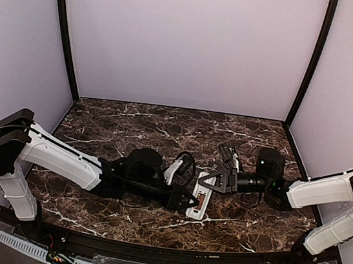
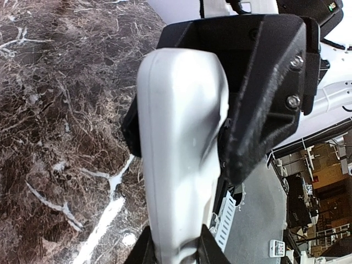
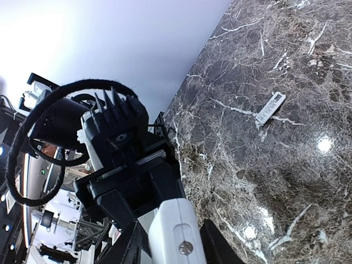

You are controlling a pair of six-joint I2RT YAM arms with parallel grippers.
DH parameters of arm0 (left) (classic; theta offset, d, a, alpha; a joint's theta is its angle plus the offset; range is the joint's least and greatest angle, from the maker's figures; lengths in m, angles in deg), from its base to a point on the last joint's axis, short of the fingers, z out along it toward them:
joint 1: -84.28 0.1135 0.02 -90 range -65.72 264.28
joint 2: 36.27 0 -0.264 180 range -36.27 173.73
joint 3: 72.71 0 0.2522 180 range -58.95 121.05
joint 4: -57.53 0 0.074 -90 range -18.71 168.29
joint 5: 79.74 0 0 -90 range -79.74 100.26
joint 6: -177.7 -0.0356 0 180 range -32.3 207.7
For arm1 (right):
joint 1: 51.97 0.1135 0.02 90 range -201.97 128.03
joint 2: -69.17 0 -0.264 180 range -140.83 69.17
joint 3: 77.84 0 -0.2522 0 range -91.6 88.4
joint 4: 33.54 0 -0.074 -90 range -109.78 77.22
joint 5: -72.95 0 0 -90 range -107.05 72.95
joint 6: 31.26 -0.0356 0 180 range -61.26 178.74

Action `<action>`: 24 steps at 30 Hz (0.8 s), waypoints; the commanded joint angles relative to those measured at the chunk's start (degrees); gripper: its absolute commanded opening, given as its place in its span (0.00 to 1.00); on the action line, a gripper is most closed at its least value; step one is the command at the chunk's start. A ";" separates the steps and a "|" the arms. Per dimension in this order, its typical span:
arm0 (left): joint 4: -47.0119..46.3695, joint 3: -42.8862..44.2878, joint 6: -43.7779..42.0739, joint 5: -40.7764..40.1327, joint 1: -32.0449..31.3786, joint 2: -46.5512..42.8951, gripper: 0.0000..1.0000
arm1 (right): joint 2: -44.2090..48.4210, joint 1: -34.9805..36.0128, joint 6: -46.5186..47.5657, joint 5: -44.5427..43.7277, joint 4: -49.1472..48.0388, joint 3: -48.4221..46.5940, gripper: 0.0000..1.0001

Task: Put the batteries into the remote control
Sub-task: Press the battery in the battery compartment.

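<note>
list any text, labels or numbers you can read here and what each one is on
No text here can be read.
Dark print on the small white strip lying on the marble table: too small to read.
The remote control: no print shows on the sides in view.

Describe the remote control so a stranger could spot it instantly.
On the dark marble table, look just in front of centre. The remote control is the slim white bar between the left end effector and the right end effector. Its reddish-brown recess sets it apart from the black hardware around it.
</note>
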 commanded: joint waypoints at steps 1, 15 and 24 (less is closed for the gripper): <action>-4.71 -2.04 2.17 0.50 1.35 -1.82 0.00 | -0.21 0.60 -2.72 3.78 -6.70 1.23 0.32; 1.38 0.81 -4.76 -0.72 2.68 -4.79 0.46 | 1.88 -2.94 -2.55 4.49 -4.77 2.46 0.00; 21.54 6.92 -20.42 -27.16 4.52 -11.08 0.98 | 14.66 -11.22 8.55 2.39 14.98 1.30 0.00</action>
